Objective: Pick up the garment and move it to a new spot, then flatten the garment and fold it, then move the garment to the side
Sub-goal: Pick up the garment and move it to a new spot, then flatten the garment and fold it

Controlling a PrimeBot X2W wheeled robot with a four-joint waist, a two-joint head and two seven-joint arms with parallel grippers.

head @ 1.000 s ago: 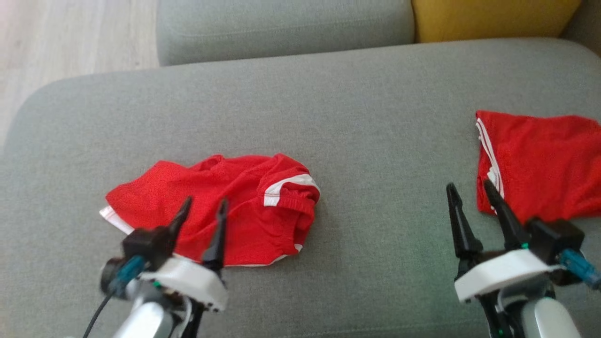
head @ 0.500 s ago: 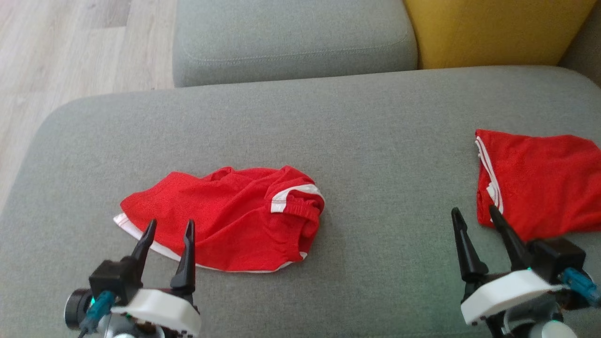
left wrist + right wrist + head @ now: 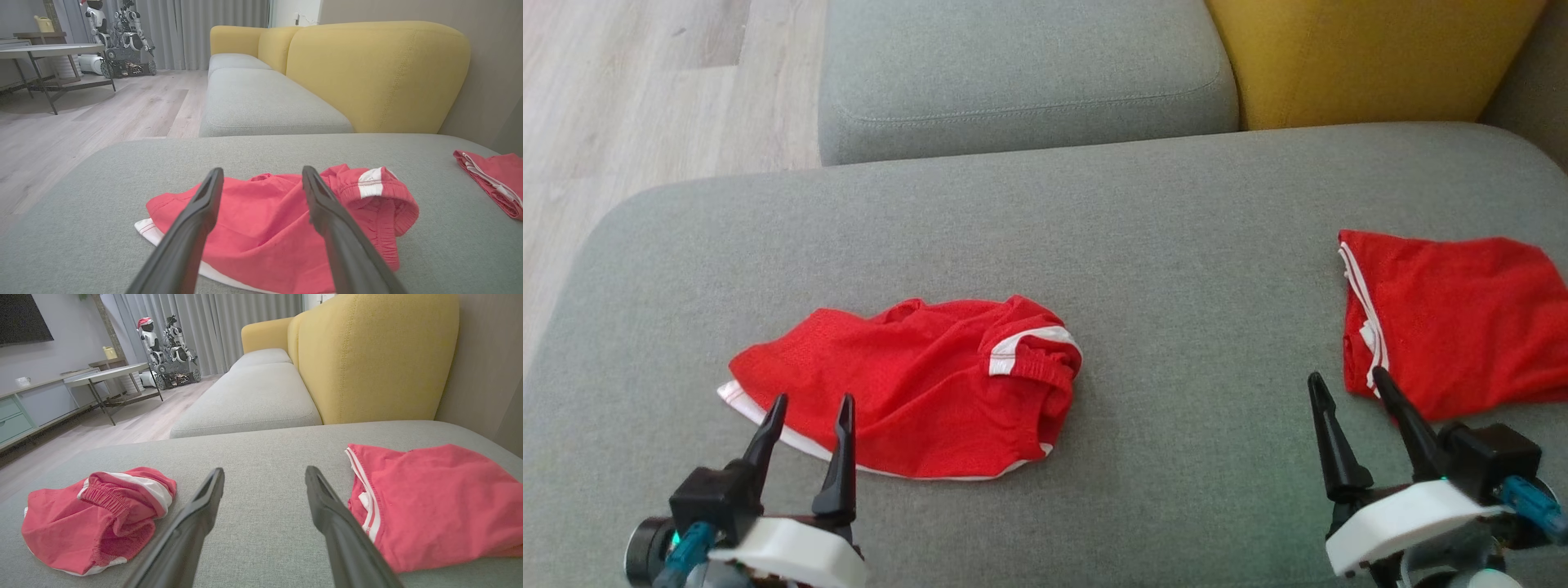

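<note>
**A living room, with robots standing in it**

A long sofa (image 3: pixel 261 396) with grey seat cushions and yellow backrests (image 3: pixel 367 355) stands on a pale wood-plank floor (image 3: pixel 102 118). Grey curtains (image 3: pixel 229 322) hang full length at the far end. A dark television (image 3: pixel 24 318) hangs above a low sideboard (image 3: pixel 36 404), near a metal-legged table (image 3: pixel 110 373). Two robots (image 3: pixel 163 347) stand by the curtains.

seat cushion (image 3: pixel 1192 269) bare between crumpled shorts (image 3: pixel 907 392) and folded shorts (image 3: pixel 1454 327) | yellow backrest (image 3: pixel 1364 57) blocks behind

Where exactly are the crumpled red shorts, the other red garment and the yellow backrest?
crumpled red shorts (image 3: pixel 907 384): head view, middle of the red cloth.
other red garment (image 3: pixel 1454 318): head view, its flat red top.
yellow backrest (image 3: pixel 380 77): left wrist view, its front face.
</note>
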